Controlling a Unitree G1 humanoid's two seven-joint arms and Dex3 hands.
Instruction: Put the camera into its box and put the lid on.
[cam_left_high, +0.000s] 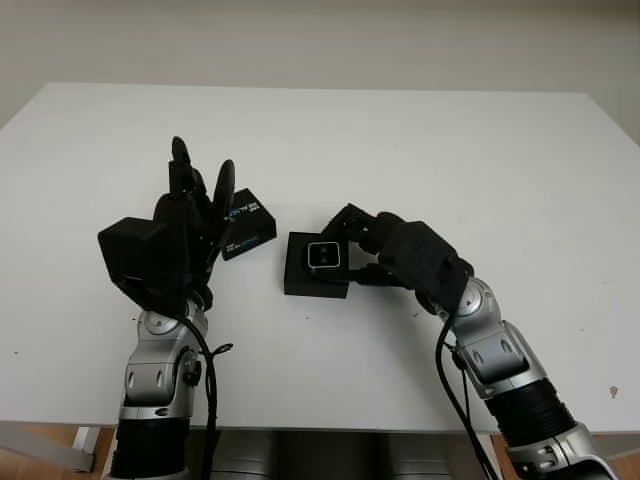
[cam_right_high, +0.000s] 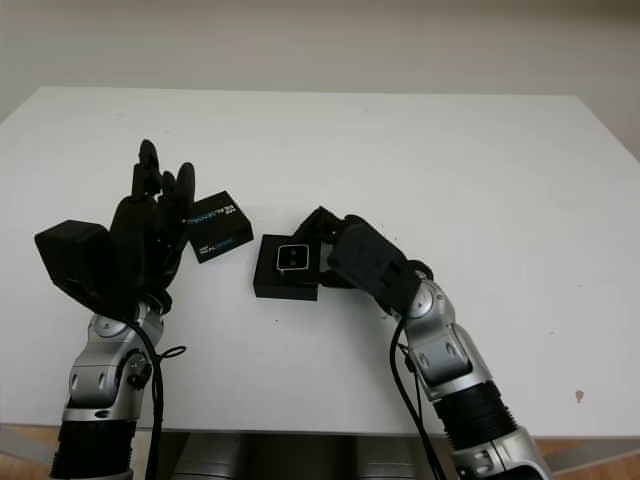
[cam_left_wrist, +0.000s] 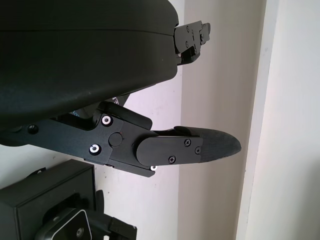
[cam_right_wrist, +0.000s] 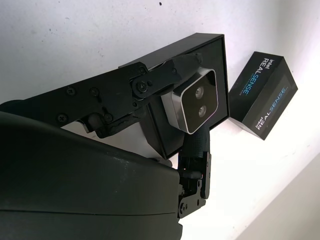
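A small silver camera (cam_left_high: 324, 255) with two lenses sits between the fingers of my right hand (cam_left_high: 338, 252), which is shut on it. The hand holds the camera over the open black box (cam_left_high: 300, 280) at the table's middle; I cannot tell whether it touches the box's insert. In the right wrist view the camera (cam_right_wrist: 196, 100) is pinched above the box (cam_right_wrist: 210, 50). The black lid (cam_left_high: 250, 222), printed with blue and white lettering, lies just left of the box. My left hand (cam_left_high: 198, 195) is open and raised upright beside the lid's left end.
The white table (cam_left_high: 450, 160) stretches wide behind and to the right of the box. Its front edge (cam_left_high: 330, 425) runs close below both forearms. A pale wall rises past the far edge.
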